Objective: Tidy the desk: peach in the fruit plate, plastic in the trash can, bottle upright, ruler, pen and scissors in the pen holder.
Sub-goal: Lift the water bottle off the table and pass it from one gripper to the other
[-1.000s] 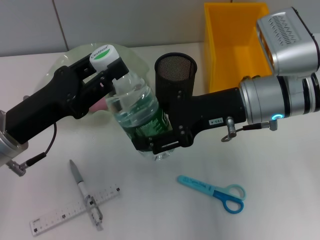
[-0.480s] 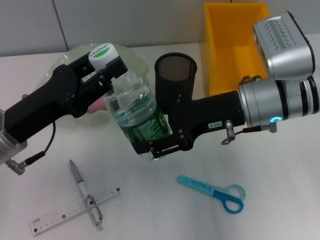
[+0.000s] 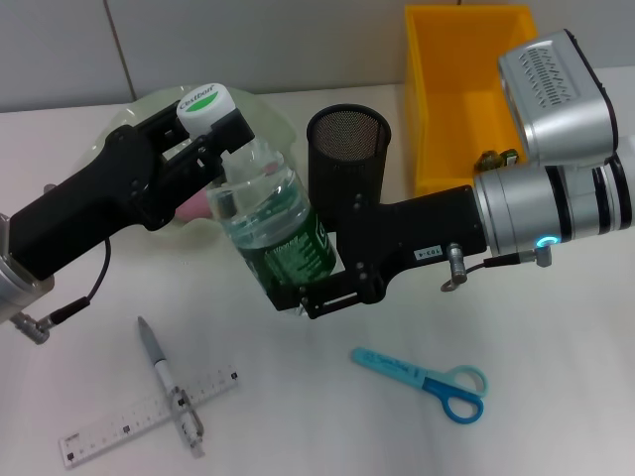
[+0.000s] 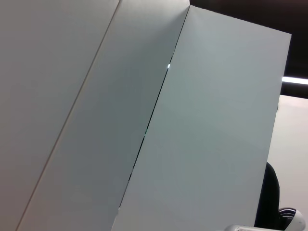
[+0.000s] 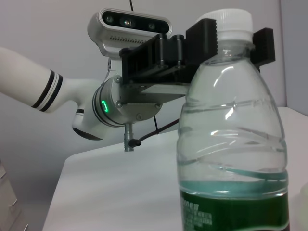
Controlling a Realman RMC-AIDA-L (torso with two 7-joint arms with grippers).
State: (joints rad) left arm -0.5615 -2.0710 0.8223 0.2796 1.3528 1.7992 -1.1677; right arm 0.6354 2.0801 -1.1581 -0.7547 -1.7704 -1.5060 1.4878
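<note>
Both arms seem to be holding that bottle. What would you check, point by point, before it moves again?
1. Left gripper shut on the bottle neck: ok.
2. Right gripper shut on its lower body: ok.
3. Bottle upright: ok in the right wrist view.
4. Cap on: ok.
5. Bottle base on the table: cannot tell.
6. Pen holder clear of the bottle: cannot tell, very close.

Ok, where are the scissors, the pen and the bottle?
scissors (image 3: 459, 395): head view, on the blue handle loops.
pen (image 3: 170, 382): head view, on the middle of its barrel.
bottle (image 3: 283, 243): head view, on its green label.
</note>
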